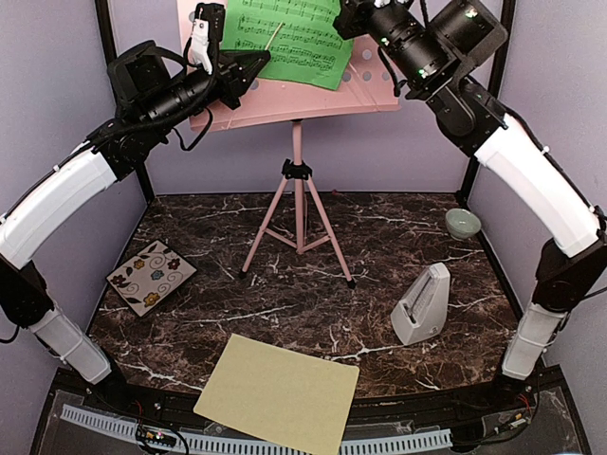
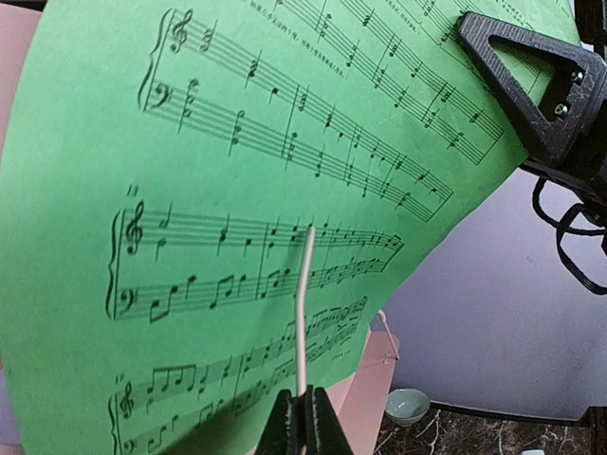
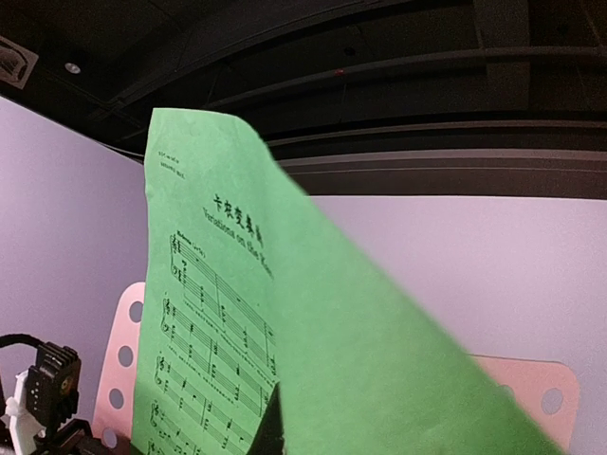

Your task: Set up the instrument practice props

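At six o'clock, nearest you, the yellow sheet (image 1: 277, 391) lies flat; it looks light and floppy, so take it by an edge; the metronome (image 1: 422, 305) stands at four; at twelve, the green sheet (image 1: 285, 38) leans on the stand (image 1: 313, 102); your left claw (image 2: 303, 409) is pinched shut on a white wire (image 2: 305, 313) crossing it; your right claw (image 1: 347, 21) is clamped on its right edge.

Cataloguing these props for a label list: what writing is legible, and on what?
"Variations on the": title, cut off by the fold, on the green paper music sheet.
Chinese title above it: too blurred to quote.
Corner print and bar numbers: too small.
No other text visible.
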Robot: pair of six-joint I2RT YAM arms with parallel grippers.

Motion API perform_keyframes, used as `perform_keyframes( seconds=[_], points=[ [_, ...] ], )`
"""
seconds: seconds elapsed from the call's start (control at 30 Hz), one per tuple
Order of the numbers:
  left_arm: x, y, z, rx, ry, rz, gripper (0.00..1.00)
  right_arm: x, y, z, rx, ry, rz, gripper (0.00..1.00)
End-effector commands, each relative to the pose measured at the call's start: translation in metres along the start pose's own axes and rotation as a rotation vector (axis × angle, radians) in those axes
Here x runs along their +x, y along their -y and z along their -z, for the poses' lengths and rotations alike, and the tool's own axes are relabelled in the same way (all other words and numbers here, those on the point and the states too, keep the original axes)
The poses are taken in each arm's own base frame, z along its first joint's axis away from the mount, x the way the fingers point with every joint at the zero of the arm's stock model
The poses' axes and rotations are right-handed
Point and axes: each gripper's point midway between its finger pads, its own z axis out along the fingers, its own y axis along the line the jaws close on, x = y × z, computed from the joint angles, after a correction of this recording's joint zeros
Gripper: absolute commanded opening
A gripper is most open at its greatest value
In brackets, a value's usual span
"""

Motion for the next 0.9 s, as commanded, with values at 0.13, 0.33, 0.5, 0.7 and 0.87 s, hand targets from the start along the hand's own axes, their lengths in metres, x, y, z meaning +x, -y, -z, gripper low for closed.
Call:
perform_keyframes(
  seconds=[0.13, 0.33, 0.5, 0.7, 0.87],
  points=[
    [-0.029, 0.011, 0.010, 0.051, 0.088, -0.022, 0.00, 0.010, -0.034, -0.008, -0.138, 0.024, -0.138, 0.00],
    [-0.027, 0.013, 0.011, 0.058, 0.084, -0.011, 0.00, 0.019, -0.046, -0.010, -0.177, 0.032, -0.144, 0.00],
    [-0.026, 0.014, 0.010, 0.064, 0.082, -0.013, 0.00, 0.024, -0.051, -0.014, -0.194, 0.041, -0.144, 0.00],
    [-0.025, 0.014, 0.012, 0.065, 0.080, -0.020, 0.00, 0.031, -0.060, -0.017, -0.235, 0.042, -0.084, 0.00],
    [-0.024, 0.015, 0.011, 0.066, 0.079, -0.023, 0.00, 0.040, -0.063, -0.019, -0.244, 0.032, -0.068, 0.00]
  ],
)
